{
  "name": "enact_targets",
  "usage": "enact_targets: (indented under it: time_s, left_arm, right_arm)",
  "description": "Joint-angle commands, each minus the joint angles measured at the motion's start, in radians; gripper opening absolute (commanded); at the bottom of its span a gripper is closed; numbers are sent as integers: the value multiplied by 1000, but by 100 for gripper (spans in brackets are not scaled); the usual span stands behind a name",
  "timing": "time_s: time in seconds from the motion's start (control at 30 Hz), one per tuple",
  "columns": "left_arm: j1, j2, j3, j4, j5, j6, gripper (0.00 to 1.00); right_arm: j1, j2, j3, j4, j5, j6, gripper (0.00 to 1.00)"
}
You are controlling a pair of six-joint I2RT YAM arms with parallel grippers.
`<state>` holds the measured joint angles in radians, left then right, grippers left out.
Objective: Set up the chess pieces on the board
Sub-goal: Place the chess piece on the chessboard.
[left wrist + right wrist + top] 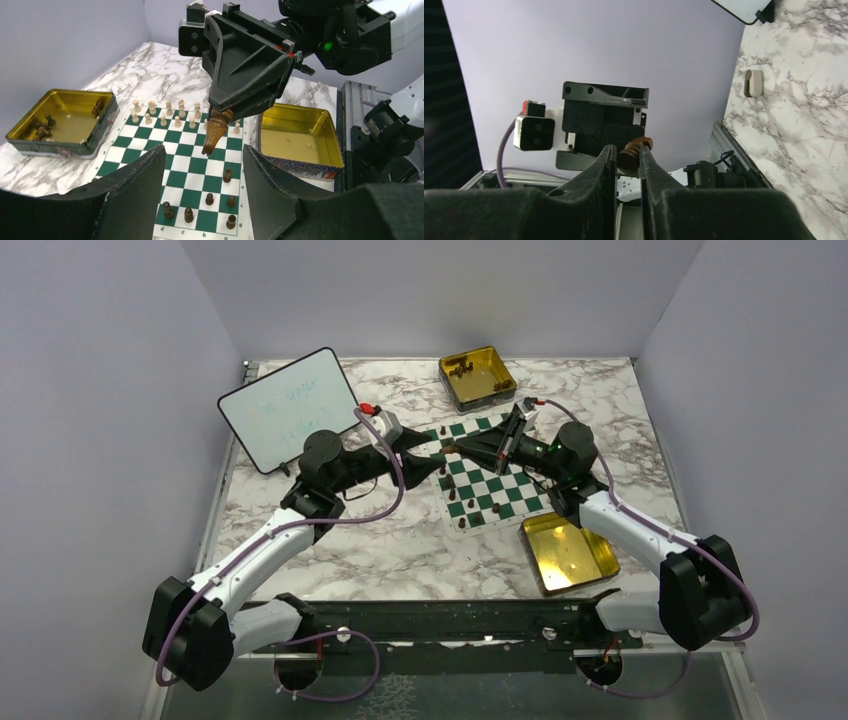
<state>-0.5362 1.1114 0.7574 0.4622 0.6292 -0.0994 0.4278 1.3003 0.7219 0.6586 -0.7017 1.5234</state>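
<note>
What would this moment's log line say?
right hand: shut on dark piece | left hand: open, facing it | board: partly set

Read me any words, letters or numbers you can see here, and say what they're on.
"c", "b": near border of the board, just legible.
"7": the same board's right border, just legible.
Other border marks: too small to read.
Faint green handwriting on the whiteboard: too blurred to read.

chess pieces (pixel 170 120) on board (pixel 200 170), between tins (pixel 60 147)
</note>
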Motion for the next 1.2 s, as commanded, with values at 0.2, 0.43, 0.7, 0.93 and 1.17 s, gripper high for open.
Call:
enact_targets:
  time_s: [0.2,0.43,0.7,0.93,1.17]
  left_arm:
    - [-18,42,34,128,160,69,56]
    - [-37,73,53,139,157,81,48]
    - [-46,73,60,146,138,77,27]
    - [-45,73,64,145,143,46,0]
    - [-44,53,48,120,107,-19,0]
  right_arm:
    - [-4,-38,14,107,-42,83,1]
    - [-4,-41,8,109,-46,89,1]
    - [-4,-41,-3,104,-46,85,1]
    - [-4,-41,-20,101,-39,77,3]
    - [-4,-67,-18,-18,-25,-27,26]
